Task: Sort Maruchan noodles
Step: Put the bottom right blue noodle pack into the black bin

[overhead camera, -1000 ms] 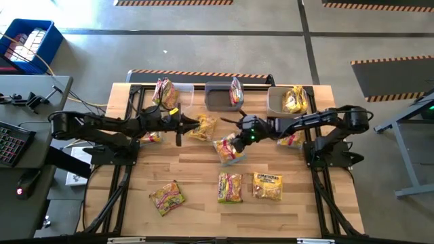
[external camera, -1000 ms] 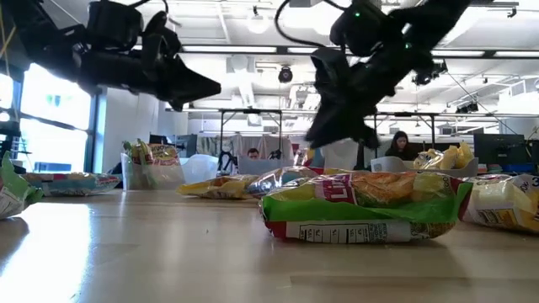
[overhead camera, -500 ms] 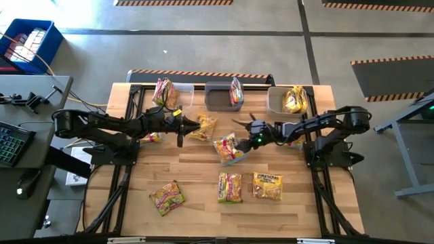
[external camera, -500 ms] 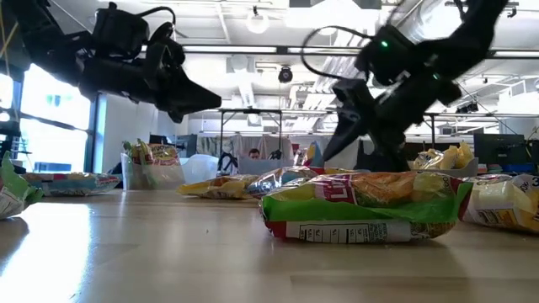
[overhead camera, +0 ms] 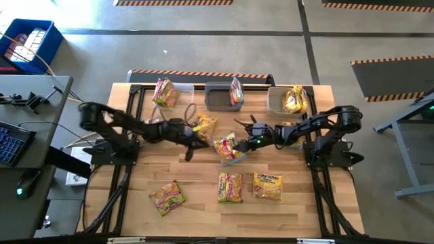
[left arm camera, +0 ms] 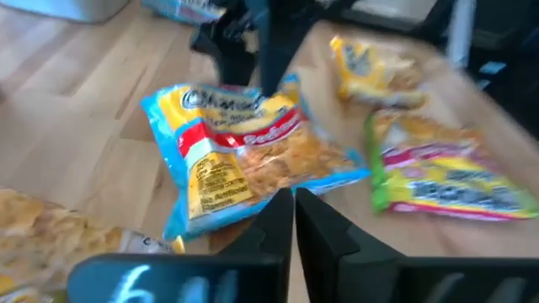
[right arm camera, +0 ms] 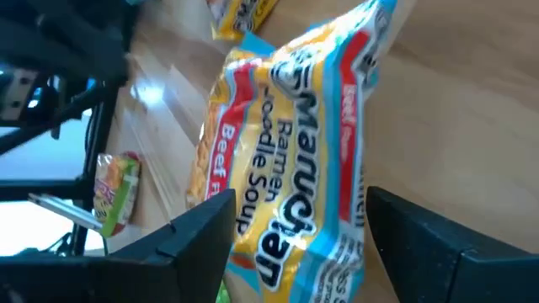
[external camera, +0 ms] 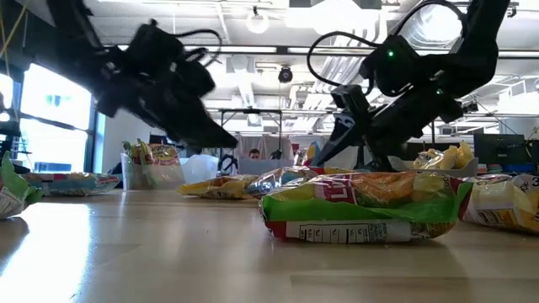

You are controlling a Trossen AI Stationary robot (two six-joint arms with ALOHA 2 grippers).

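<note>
We see the right end effector (overhead camera: 239,124) spread open at three o'clock of a blue-edged noodle packet (overhead camera: 228,148); the left end effector (overhead camera: 190,150), pinched closed, hovers at nine o'clock.

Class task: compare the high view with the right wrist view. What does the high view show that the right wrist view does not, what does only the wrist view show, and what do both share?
Only the high view shows the whole table, three bins along its far edge, each holding a packet, such as the middle bin, and the left gripper and right gripper flanking the blue-edged packet.

Only the right wrist view lets you read that packet's print: Maruchan Ramen Noodle Soup, Beef flavor, and shows the right gripper's fingers spread either side of it.

Both show that packet lying on the wood.
</note>
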